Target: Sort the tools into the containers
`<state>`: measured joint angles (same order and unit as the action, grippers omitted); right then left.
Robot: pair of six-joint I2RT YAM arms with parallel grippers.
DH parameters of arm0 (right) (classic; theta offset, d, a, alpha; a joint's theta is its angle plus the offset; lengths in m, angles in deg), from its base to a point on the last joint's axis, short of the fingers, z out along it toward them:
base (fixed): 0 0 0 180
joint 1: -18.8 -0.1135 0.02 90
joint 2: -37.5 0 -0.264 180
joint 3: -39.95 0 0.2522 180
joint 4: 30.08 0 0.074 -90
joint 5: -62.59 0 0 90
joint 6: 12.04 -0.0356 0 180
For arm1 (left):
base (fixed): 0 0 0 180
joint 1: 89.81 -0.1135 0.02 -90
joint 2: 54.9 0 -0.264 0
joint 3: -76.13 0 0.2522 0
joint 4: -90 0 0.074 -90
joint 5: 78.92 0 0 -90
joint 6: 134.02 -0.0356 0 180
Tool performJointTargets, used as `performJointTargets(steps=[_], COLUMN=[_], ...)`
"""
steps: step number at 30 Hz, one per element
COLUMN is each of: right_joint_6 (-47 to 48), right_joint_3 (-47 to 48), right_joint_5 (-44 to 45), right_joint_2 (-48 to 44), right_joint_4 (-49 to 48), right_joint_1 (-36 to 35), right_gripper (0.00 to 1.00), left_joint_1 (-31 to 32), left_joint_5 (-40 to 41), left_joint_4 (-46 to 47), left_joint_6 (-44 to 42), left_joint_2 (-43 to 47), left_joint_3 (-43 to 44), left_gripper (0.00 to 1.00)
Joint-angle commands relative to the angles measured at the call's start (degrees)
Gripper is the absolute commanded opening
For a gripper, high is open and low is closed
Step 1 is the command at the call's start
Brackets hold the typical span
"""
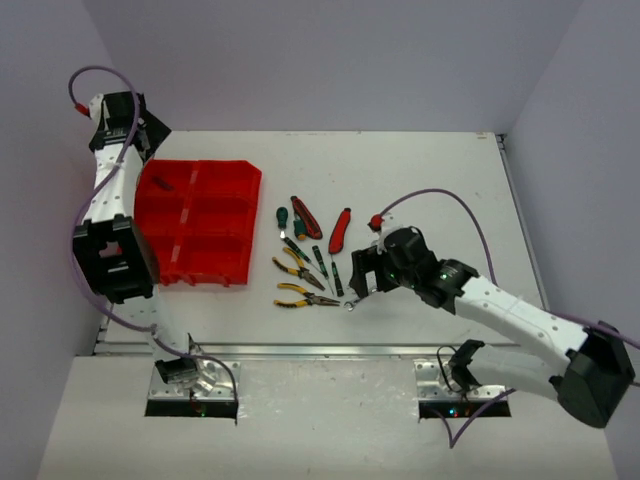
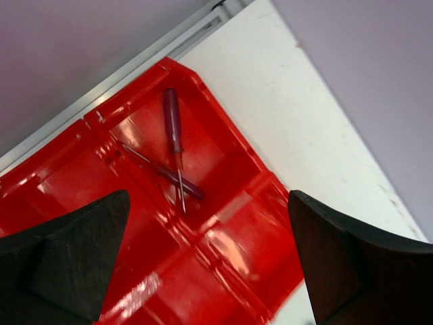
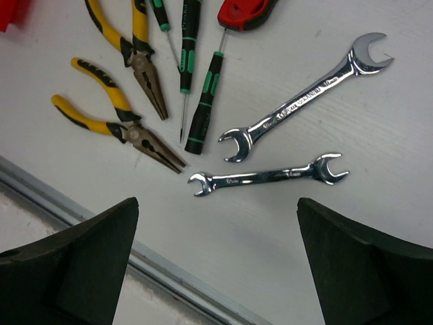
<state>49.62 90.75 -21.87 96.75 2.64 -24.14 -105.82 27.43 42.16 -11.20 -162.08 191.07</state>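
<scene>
The red organizer tray [image 1: 197, 222] lies at the table's left. My left gripper [image 1: 145, 149] hovers open over its left side; in the left wrist view [image 2: 210, 264] it is empty above the tray [image 2: 223, 250], where two thin screwdrivers [image 2: 173, 125] lie crossed in a corner compartment. My right gripper [image 1: 362, 277] is open and empty above two silver wrenches, one large [image 3: 308, 91] and one small [image 3: 267, 177]; it shows in the right wrist view [image 3: 216, 264]. Two yellow-black pliers [image 3: 118, 122], green-handled screwdrivers [image 3: 206, 101] and two red knives [image 1: 340, 230] lie between the tray and the right gripper.
The table's metal front edge [image 3: 155, 264] runs just below the right gripper. The purple side walls stand close on both sides. The left arm's cable [image 1: 85, 225] loops beside the tray.
</scene>
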Motion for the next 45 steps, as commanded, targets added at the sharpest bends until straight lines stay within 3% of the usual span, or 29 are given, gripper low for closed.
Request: performJointTargets(steps=[1, 4, 7, 11, 14, 16, 21, 31, 37, 41, 45], right_joint_6=[-6.59, -6.54, -5.76, -5.13, -3.4, -1.81, 1.08, -2.04, -4.45, -4.64, -2.45], right_joint_3=[9.65, 19.38, 29.03, 38.68, 45.44, 47.45, 59.12, 63.83, 60.81, 59.29, 55.66], right_joint_5=[3.95, 5.54, 6.67, 6.06, 6.84, 5.89, 8.9, 9.59, 12.29, 12.39, 11.21], right_joint_2=[13.44, 24.99, 37.0, 46.02, 53.46, 55.38, 64.87, 72.9, 72.98, 71.62, 63.47], right_joint_4=[-6.29, -6.28, -4.19, -5.69, -6.14, -5.95, -2.77, 0.63, 0.39, -1.47, -5.17], right_joint_1=[-0.13, -0.09, -0.21, -0.3, -0.39, -0.48, -1.28, -1.69, -1.99, -2.32, -2.38], right_gripper=[0.99, 0.99, 0.9, 0.7, 0.52, 0.51, 0.46, 0.41, 0.38, 0.24, 0.2], left_joint_1=[2.68, 5.59, 7.31, 7.66, 7.66, 7.76, 11.1, 12.7, 12.93, 12.93, 12.93], left_joint_5=[-7.01, -16.34, -22.05, -22.5, -14.81, -12.93, -15.28, -14.86, -16.08, -17.2, -22.03], left_joint_4=[0.71, 7.67, 12.02, 12.99, 9.23, 9.12, 9.25, 8.31, 8.95, 9.27, 10.38], left_joint_6=[-0.04, -0.34, -2.08, -5.88, -8.45, -8.64, -8.54, -8.38, -8.38, -8.38, -8.38], left_joint_2=[23.61, 42.23, 56.88, 69.15, 76.75, 79.5, 78.59, 78.88, 78.68, 78.29, 76.75], left_joint_3=[-10.39, -29.24, -46.35, -55.78, -57.86, -59.17, -60.08, -59.32, -59.71, -59.94, -59.97], left_gripper=[1.0, 1.0, 1.0, 1.0, 1.0, 1.0, 1.0, 1.0, 1.0, 1.0, 1.0])
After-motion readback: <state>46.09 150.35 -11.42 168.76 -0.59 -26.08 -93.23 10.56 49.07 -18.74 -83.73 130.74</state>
